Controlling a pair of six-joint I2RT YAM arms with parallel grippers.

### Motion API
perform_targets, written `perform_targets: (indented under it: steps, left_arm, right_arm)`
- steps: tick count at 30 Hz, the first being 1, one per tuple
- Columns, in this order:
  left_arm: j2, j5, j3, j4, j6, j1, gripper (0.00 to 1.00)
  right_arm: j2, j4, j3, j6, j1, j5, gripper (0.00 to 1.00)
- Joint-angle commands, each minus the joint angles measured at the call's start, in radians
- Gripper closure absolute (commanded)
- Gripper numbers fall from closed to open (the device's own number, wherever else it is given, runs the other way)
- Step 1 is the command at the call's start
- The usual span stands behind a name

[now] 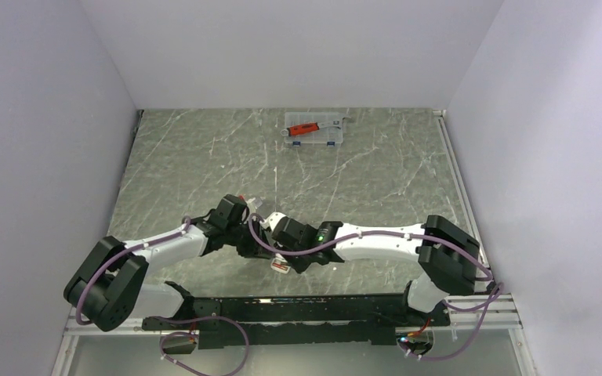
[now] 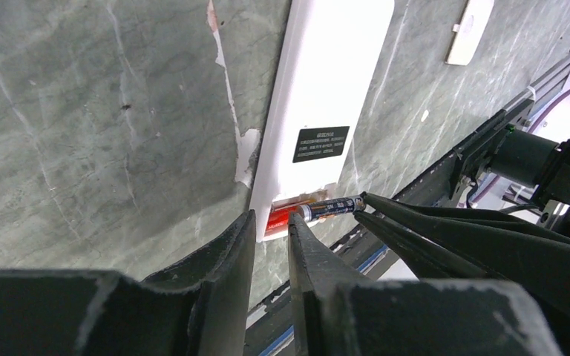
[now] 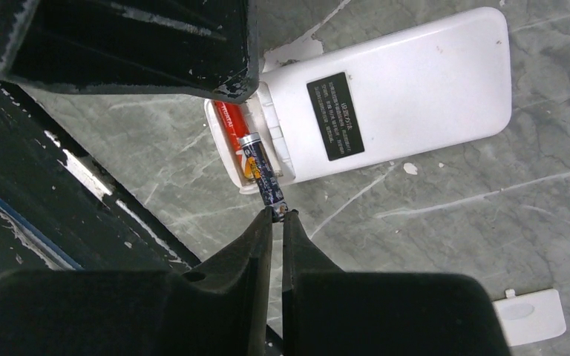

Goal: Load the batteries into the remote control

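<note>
The remote control (image 3: 408,96) lies back up on the marble table, also in the left wrist view (image 2: 326,89). Its battery recess at the near end is open. One red battery (image 3: 231,122) lies in the recess. My right gripper (image 3: 278,215) is shut on the tip of the second battery (image 3: 261,170), which is tilted with its far end in the recess; it also shows in the left wrist view (image 2: 330,208). My left gripper (image 2: 271,222) hovers at the remote's recess end, jaws slightly apart, nothing between them. In the top view both grippers (image 1: 252,235) (image 1: 273,244) meet and hide the remote.
The small white battery cover (image 3: 528,317) lies loose on the table beside the remote, also in the left wrist view (image 2: 469,30). A clear plastic case (image 1: 317,129) with a red-handled tool stands at the far edge. The black rail (image 1: 298,309) runs along the near edge.
</note>
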Motion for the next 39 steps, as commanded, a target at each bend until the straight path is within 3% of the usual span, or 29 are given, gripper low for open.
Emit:
perform_targets:
  steps: [1, 18, 25, 30, 39]
  left_arm:
    - [-0.025, -0.021, -0.009, -0.003, 0.021, -0.004, 0.71]
    - [-0.064, -0.039, -0.005, -0.04, 0.038, -0.003, 0.7]
    - [-0.025, -0.017, -0.003, -0.004, 0.037, -0.003, 0.7]
    - [0.015, 0.006, -0.004, 0.036, 0.027, -0.003, 0.68]
    - [0.047, 0.029, -0.003, 0.067, 0.017, -0.002, 0.67]
  right_arm:
    - [0.023, -0.039, 0.061, 0.044, 0.005, 0.021, 1.0]
    - [0.067, -0.099, 0.125, 0.114, 0.005, 0.065, 1.0]
    - [0.008, -0.056, 0.082, 0.149, 0.005, 0.055, 0.93]
    - [-0.018, -0.016, 0.048, 0.188, 0.005, 0.048, 0.81]
    - [-0.026, 0.036, -0.001, 0.259, 0.002, 0.035, 0.77]
